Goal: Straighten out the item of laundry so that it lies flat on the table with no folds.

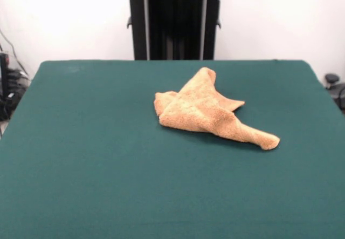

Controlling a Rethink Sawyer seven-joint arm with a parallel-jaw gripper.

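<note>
**Crumpled towel, no hold on it yet**

Clearly the towel (207, 111) is mine to sort out, and it lies bunched up a little right of the middle of the table (81, 158), folded over on itself with several corners poking out. One long tail runs toward the near right, one pointed flap reaches toward the far edge, and a blunt fold sits at the left. Nothing is touching it.

It looks like terry cloth, so I judge it light, limp and a bit grippy against the felt-like green cover. It should drag rather than slide, and a pull on one corner will probably lift the layers above it. The near-right tail seems the best place to pinch, since it lies single and clear of the heap; the far flap would be my second choice.

My gripper does not show clearly here, only dark parts of the rig at the top edge, so I cannot tell how its jaws stand.

Around the towel the cover is bare. Some cables and small gear sit off the table at both sides, well apart.
</note>
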